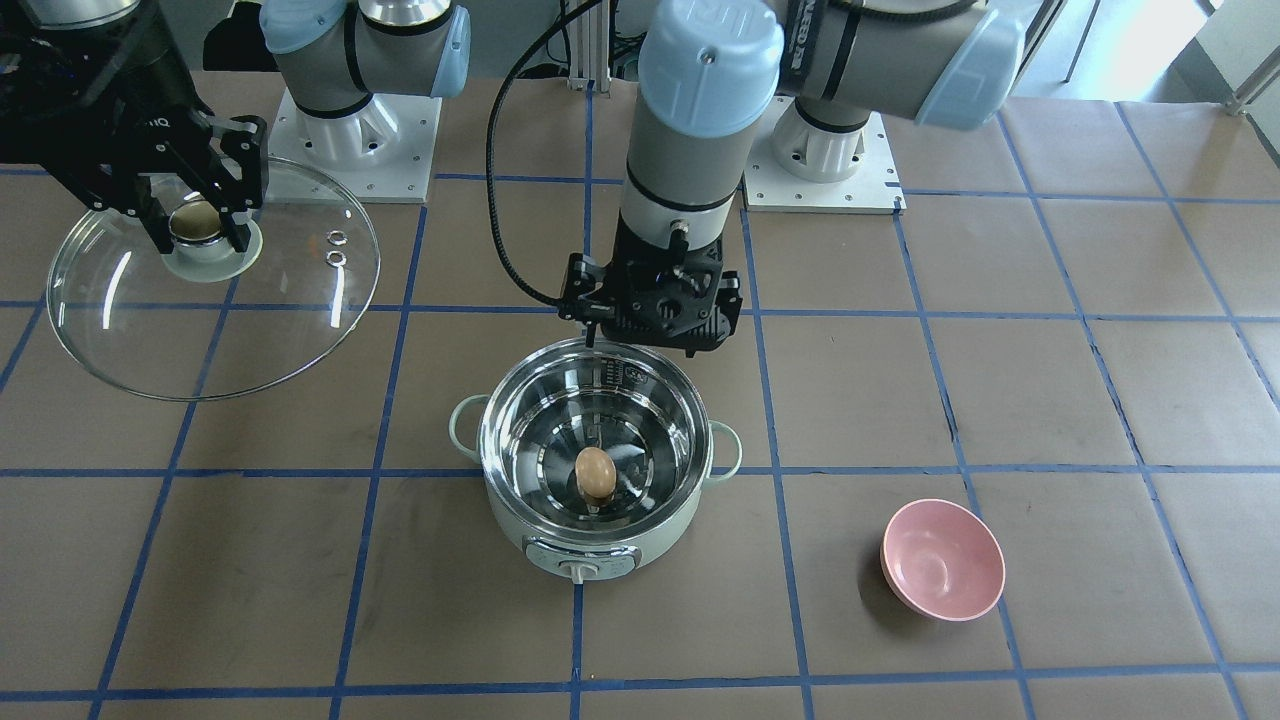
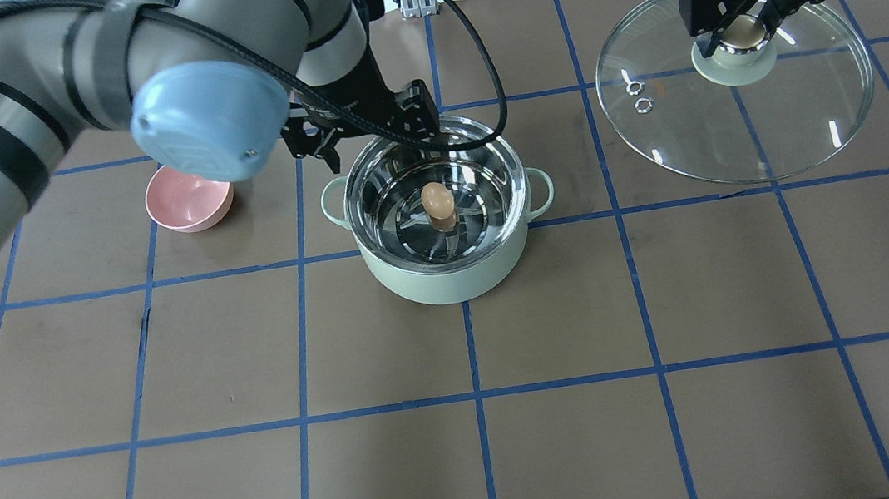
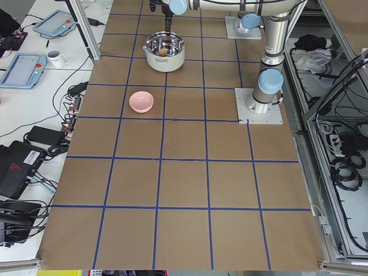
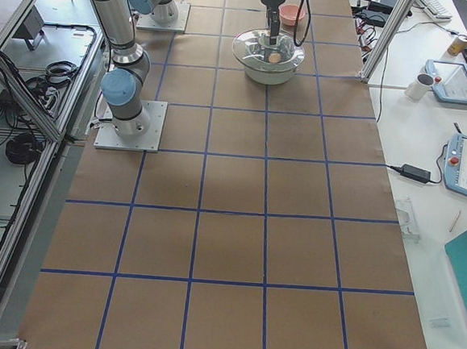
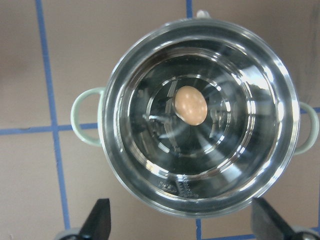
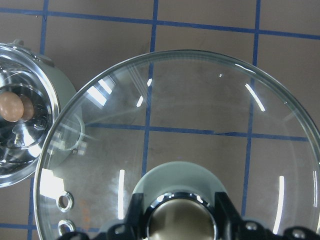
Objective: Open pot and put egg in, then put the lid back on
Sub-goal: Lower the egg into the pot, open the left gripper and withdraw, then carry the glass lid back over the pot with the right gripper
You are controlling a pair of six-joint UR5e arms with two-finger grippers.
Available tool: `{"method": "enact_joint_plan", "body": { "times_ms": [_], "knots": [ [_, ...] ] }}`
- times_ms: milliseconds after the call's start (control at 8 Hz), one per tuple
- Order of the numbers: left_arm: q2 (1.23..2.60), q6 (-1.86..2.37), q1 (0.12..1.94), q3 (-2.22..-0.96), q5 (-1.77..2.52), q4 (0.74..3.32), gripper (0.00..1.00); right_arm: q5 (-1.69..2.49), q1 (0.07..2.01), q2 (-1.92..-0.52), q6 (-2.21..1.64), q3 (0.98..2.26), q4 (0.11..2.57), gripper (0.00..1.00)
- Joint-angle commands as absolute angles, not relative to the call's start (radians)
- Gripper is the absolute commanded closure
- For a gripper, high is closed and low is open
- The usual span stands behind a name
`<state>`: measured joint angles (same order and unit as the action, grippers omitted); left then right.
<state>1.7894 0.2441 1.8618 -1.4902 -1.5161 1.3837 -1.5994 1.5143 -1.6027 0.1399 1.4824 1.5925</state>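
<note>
The egg (image 5: 190,104) is already in the pot (image 2: 448,278), on the steel bottom near the middle, so I judge that the step in hand is to put the lid (image 2: 783,135) back on.

The right jaws are closed on the beige knob (image 2: 740,33). The lid hangs under them and seems to be well above the surface (image 2: 517,442), well to the side of the pot. The left jaws are open and hold nothing. They stand above the pot's rim on the robot's side, and the egg is below them and a little ahead.

To do the step well, the left arm should probably first go away from the rim, or the glass may hit it. The right jaws should then keep the lid level, bring the knob over the middle of the pot, go down slowly until the rim sits all around, and only then open.

The lid has its dome and knob up. Its vent holes (image 2: 638,96) are on the pot's side of the right jaws. The egg's long axis goes about across the line between the two left fingertips (image 5: 97,220), a little oblique, and also across the line of the handles (image 5: 85,122). I cannot tell which end is the narrow one.
</note>
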Motion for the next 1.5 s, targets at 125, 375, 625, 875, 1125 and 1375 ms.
{"method": "enact_joint_plan", "body": {
  "times_ms": [125, 375, 625, 875, 1125, 1375],
  "knots": [
    [1.628, 0.223, 1.723, -1.394, -1.534, 1.618, 0.00, -1.544, 1.578, -1.559, -0.048, 1.480, 1.646, 1.00],
    [1.572, 0.144, 1.697, -1.405, -1.517, 1.634, 0.00, -1.543, 1.720, -1.464, -0.229, 1.480, 1.769, 1.00],
    [1.548, 0.082, 1.687, -1.405, -1.531, 1.632, 0.00, -1.572, 1.845, -1.363, -0.363, 1.480, 1.901, 1.00],
    [1.551, -0.042, 1.668, -1.407, -1.532, 1.565, 0.00, -1.621, 1.940, -1.274, -0.420, 1.471, 1.965, 1.00],
    [1.557, -0.074, 1.553, -1.407, -1.513, 1.539, 0.00, -1.625, 1.986, -1.223, -0.515, 1.466, 1.994, 1.00],
    [1.549, -0.074, 1.577, -1.408, -1.517, 1.612, 0.00, -1.618, 1.999, -1.197, -0.560, 1.465, 2.055, 1.00]
  ]
}}
